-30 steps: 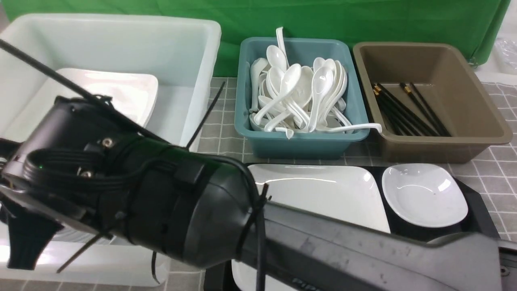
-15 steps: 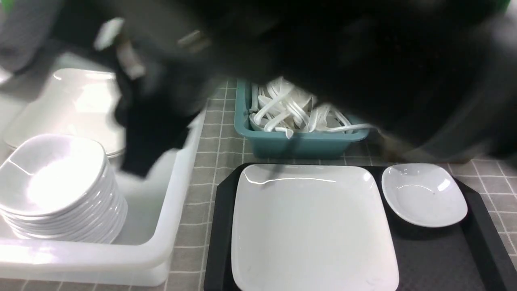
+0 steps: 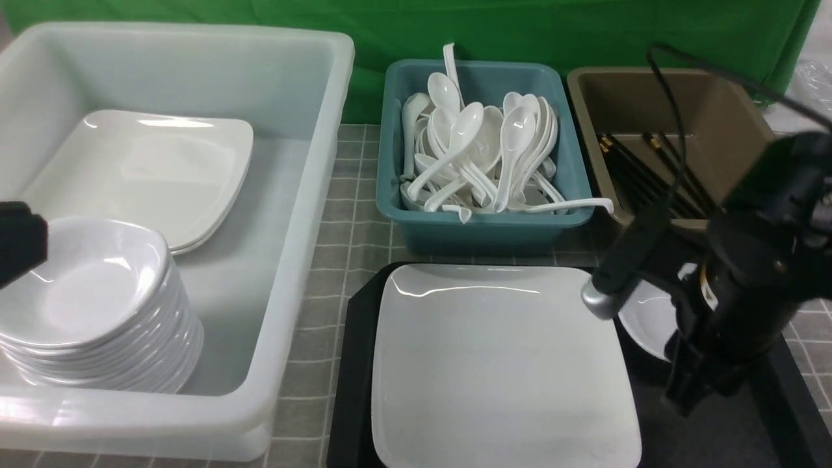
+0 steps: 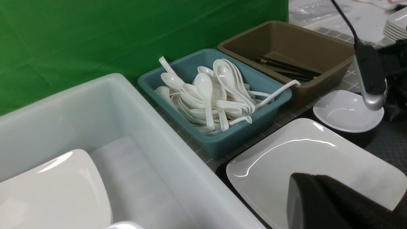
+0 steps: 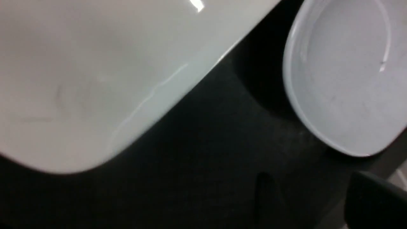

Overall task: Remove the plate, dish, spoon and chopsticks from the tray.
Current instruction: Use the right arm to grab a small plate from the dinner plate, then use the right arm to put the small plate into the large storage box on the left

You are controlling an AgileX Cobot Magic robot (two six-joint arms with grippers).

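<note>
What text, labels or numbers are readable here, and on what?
None readable. The plate, small dish, tray, white tub, teal bin and brown bin show no markings.
A pale patch on the right arm may be a sticker, but it is too small and blurred to read.

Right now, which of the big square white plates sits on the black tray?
The plate in front of the teal bin, lying flat on the tray; the other square plates are stacked inside the white tub on the robot's left.
</note>
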